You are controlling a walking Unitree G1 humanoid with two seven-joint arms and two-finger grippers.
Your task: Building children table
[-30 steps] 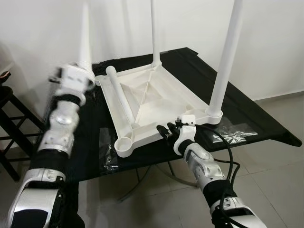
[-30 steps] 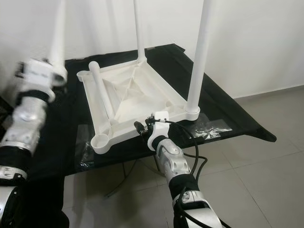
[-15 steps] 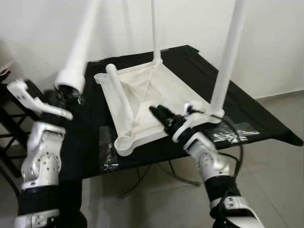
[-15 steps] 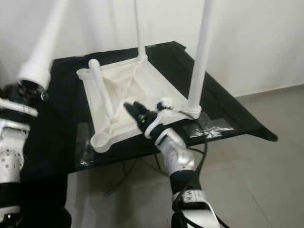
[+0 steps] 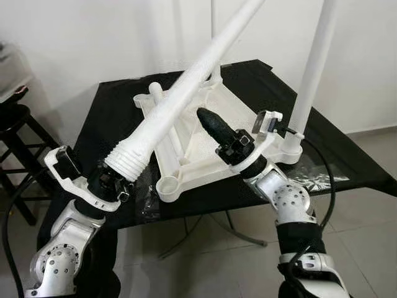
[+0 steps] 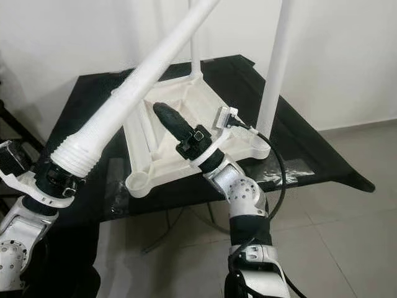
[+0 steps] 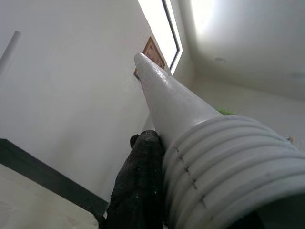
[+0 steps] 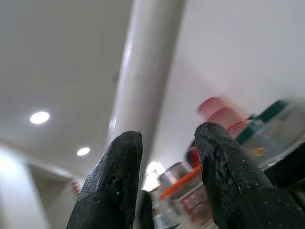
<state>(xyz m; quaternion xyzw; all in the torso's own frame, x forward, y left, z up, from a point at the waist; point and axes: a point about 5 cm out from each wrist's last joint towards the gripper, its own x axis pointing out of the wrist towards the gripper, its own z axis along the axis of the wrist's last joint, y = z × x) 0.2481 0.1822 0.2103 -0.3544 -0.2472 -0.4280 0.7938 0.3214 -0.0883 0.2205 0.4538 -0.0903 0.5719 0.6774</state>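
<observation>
1. Right now your left gripper [image 5: 111, 180] has its jaws clenched on the threaded end of a loose white table leg [image 5: 186, 93], whose long axis slants up and away over the upturned white table frame [image 5: 198, 139].
2. That frame lies upside down on the black tabletop [image 5: 111, 118]; two legs already stand in its right-hand corners, the nearer being the fitted leg [image 5: 313, 68], and another leg [image 5: 162, 112] lies loose across the frame's ribs.
3. The empty near-left socket [image 5: 169, 185] is just beside the held leg's thread, so the left arm is the nearer one; you would need to tip the leg towards upright and bring the thread down into that ring.
4. Your right gripper [image 5: 211, 121] hovers above the frame's middle, jaws released and holding nothing, pointing towards the slanted leg.
5. Mind the room: the stool [image 5: 15, 124] stands close on the left, and the leg's raised tip may sweep near the standing legs.
</observation>
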